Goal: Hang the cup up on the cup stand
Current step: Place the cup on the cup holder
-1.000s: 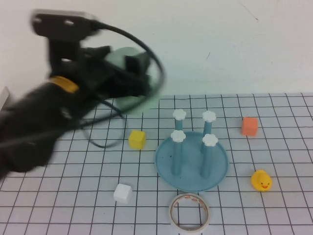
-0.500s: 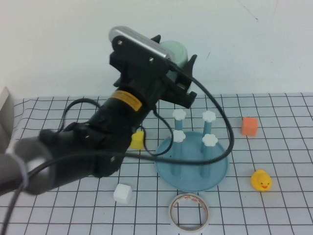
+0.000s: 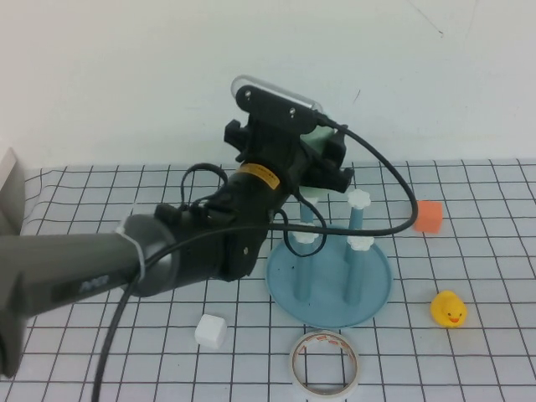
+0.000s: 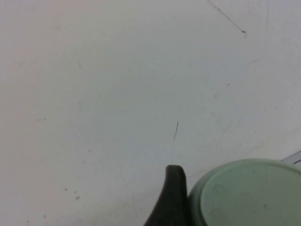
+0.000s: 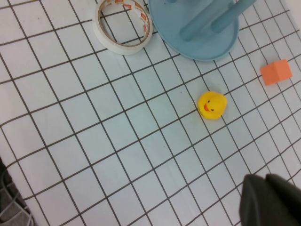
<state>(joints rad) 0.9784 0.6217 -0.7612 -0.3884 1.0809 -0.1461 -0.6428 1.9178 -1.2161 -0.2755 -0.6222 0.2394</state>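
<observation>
Your left arm reaches from the near-left side of the worktop up toward the middle, and the left gripper (image 3: 322,155) is raised above the far pegs of the cup stand (image 3: 328,280), clenched on the cup (image 3: 316,144). The cup is pale mint-green matte plastic, and it is held in the air over the back-left peg, mostly hidden behind the black wrist. In the left wrist view you see only the round flat end of the cup (image 4: 247,195) with one dark finger (image 4: 170,197) against its side, and the white wall behind. The stand is a round blue dish with upright blue pegs and white flower-shaped caps. The right gripper (image 5: 270,200) shows only in its own wrist view, as a dark edge above the gridded surface; it is shut and empty. This view also shows the tape ring (image 5: 123,26), the yellow duck (image 5: 211,104) and the orange block (image 5: 276,72).
</observation>
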